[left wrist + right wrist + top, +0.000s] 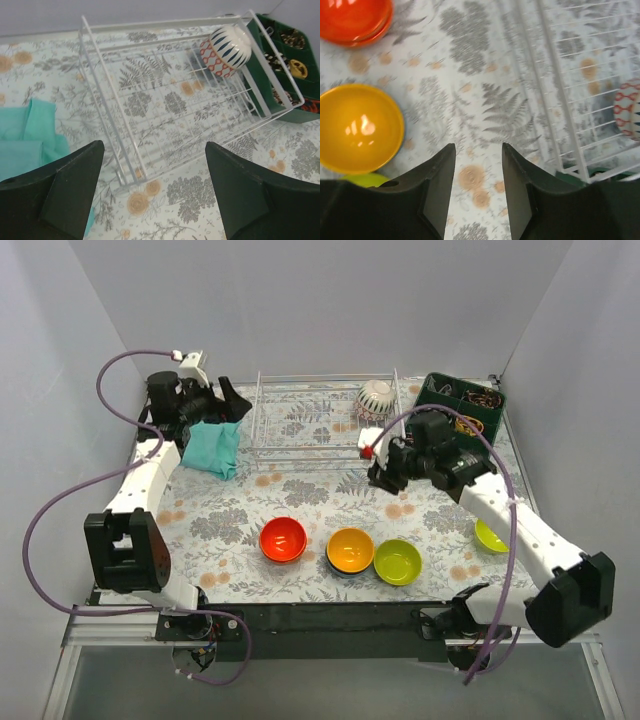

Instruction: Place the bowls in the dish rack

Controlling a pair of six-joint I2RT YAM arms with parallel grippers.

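Nearest the arm bases, three bowls sit in a row on the floral worktop point(230, 525): a red-orange bowl point(283, 539), an orange-yellow bowl point(351, 549) and, just beside it, a lime-green bowl point(397, 561). A second lime-green bowl point(489, 536) lies to the right, partly hidden by the right arm. Farther in, the right hand point(478, 150) hovers over the worktop between this row and the dish rack point(300, 425), its fingers parted by a narrow gap with nothing in it. On the left, a teal cloth point(213, 447) lies beside the rack. Above the cloth's far edge the left hand point(154, 147) is spread wide and empty, facing the rack. A white bowl patterned blue and red point(225, 50) lies tipped in the rack's far right corner. A dark green tray point(462, 398) stands just right of it.
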